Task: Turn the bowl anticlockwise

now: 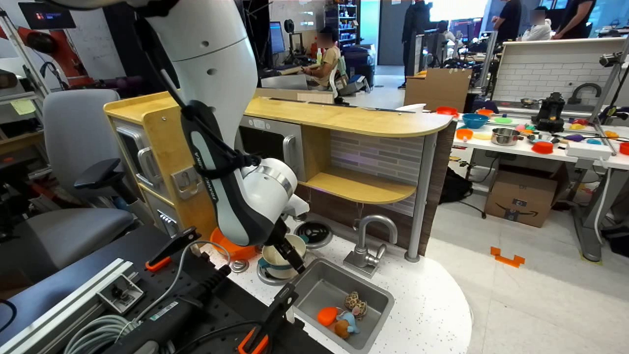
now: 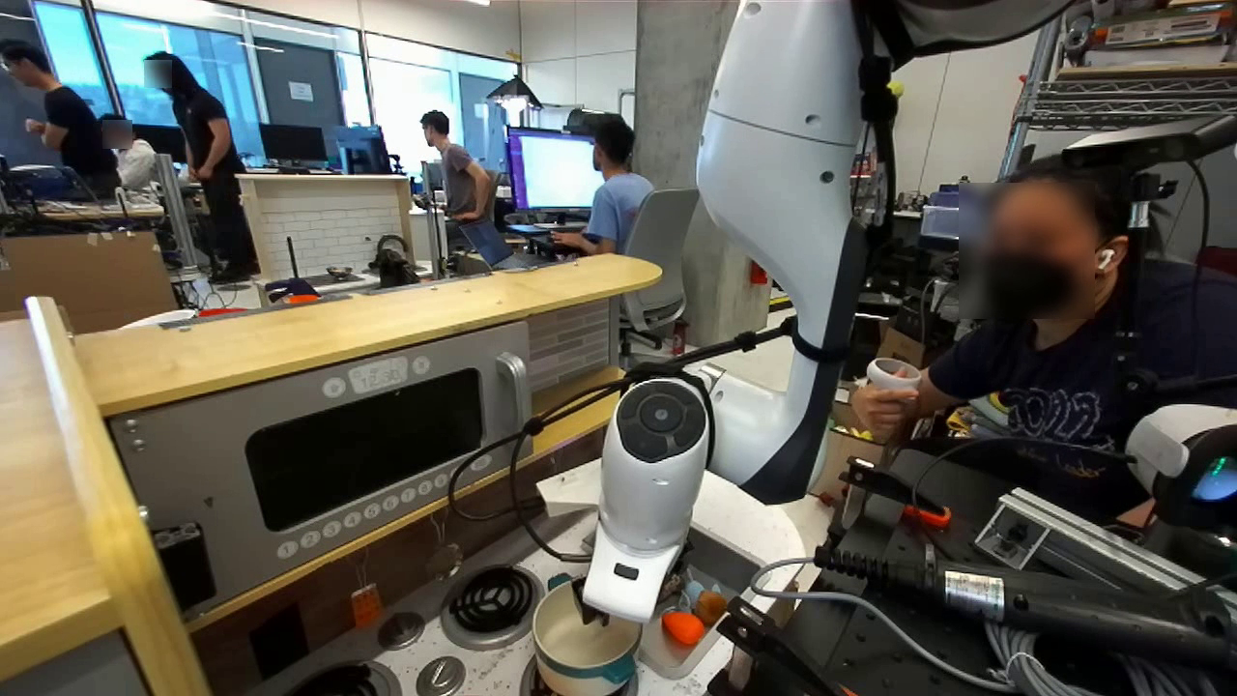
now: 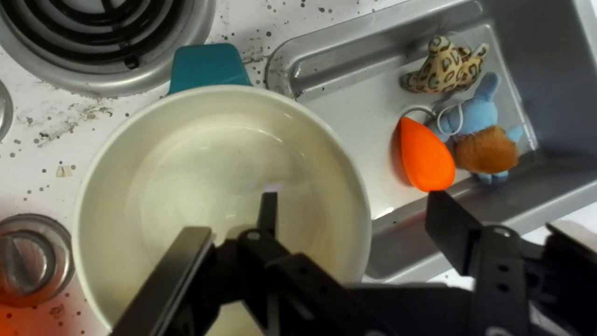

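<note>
The bowl is a cream pot with teal handles. It stands upright on a stove burner beside the sink, in both exterior views [image 1: 273, 255] [image 2: 572, 646]. In the wrist view the bowl [image 3: 224, 158] fills the left half, with one teal handle [image 3: 207, 67] at its far side. My gripper [image 3: 353, 203] is open with the bowl's right rim between its fingers. One finger is over the bowl's inside and the other is outside its right rim, over the sink. I cannot tell whether either finger touches the bowl. The gripper [image 1: 299, 265] points down at the bowl's sink side in an exterior view.
The grey sink [image 1: 319, 295] holds an orange object [image 3: 426, 156], a leopard-print toy [image 3: 445, 67] and a blue toy [image 3: 478, 114]. A faucet [image 1: 366, 246] rises behind it. An orange bowl [image 1: 233, 246], a free burner [image 2: 493, 599] and stove knobs [image 3: 30, 261] are nearby.
</note>
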